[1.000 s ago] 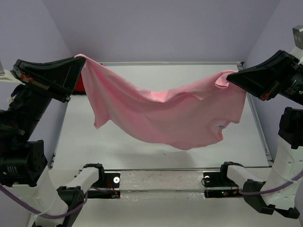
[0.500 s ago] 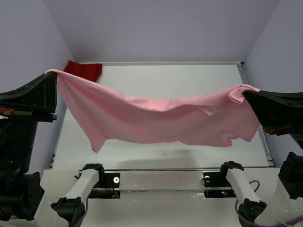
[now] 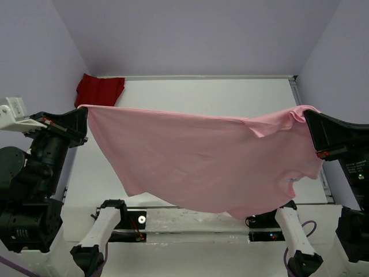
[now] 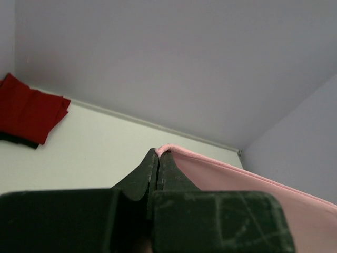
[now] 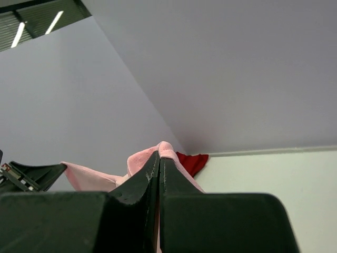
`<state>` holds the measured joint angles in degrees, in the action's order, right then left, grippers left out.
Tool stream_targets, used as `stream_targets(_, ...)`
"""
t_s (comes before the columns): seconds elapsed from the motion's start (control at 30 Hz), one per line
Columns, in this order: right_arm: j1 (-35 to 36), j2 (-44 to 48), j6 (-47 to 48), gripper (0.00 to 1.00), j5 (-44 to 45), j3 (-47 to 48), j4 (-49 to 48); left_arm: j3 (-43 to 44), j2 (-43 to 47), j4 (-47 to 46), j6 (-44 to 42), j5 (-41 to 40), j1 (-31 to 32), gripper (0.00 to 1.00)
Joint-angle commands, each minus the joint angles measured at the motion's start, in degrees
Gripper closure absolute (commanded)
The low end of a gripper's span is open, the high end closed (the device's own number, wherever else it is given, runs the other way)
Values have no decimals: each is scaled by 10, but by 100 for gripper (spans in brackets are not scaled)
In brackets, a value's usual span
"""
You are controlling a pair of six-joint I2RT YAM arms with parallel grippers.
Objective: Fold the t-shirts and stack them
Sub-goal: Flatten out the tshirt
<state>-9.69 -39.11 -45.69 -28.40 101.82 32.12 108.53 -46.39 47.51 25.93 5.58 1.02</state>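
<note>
Two shirts are in view. One, the light pink t-shirt [image 3: 207, 164], hangs in the air above the table [image 3: 230, 95], stretched between the two arms like a wide banner. Its top edge runs nearly straight and taut from the left gripper [image 3: 85, 111] to the right gripper [image 3: 307, 115], with a small puckered fold of cloth near the right end. Below that edge the soft, matte fabric falls smooth and almost free of wrinkles. Its lower hem curves down to a rounded low point toward the right, in front of the arm bases.

The left gripper's dark, scuffed plastic jaws are pressed together, pinching a thin rolled corner of the pink cloth at their tips. The right gripper's jaws are likewise clamped flat against each other, with a bunched knob of pink fabric caught at the tips.

The deep red t-shirt [image 3: 99, 90] lies at the far left corner of the table as a compact, roughly squared bundle with soft creases, well apart from the pink one. The table top is pale, smooth and flat; the walls [image 3: 202, 34] around it are plain lavender
</note>
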Motion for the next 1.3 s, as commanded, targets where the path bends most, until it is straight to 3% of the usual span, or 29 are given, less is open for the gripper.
stream_targets(0.0, -2, 22, -2, 100, 79, -38, 83, -47, -16, 39, 5, -6, 0, 100)
stream_targets(0.2, -2, 25, 13, 100, 92, -78, 158, -107, -12, 48, -1, -6, 0, 100)
stream_targets(0.5, -2, 33, 52, 100, 95, -156, 168, -176, -19, 38, -19, -14, 0, 100)
stream_targets(0.97, -2, -22, 99, 100, 85, -235, 84, -293, -59, -85, -2, -79, 0, 100)
stream_targets(1.27, -2, -61, 96, 100, 90, -300, 13, -361, -126, -201, 28, -77, 0, 100)
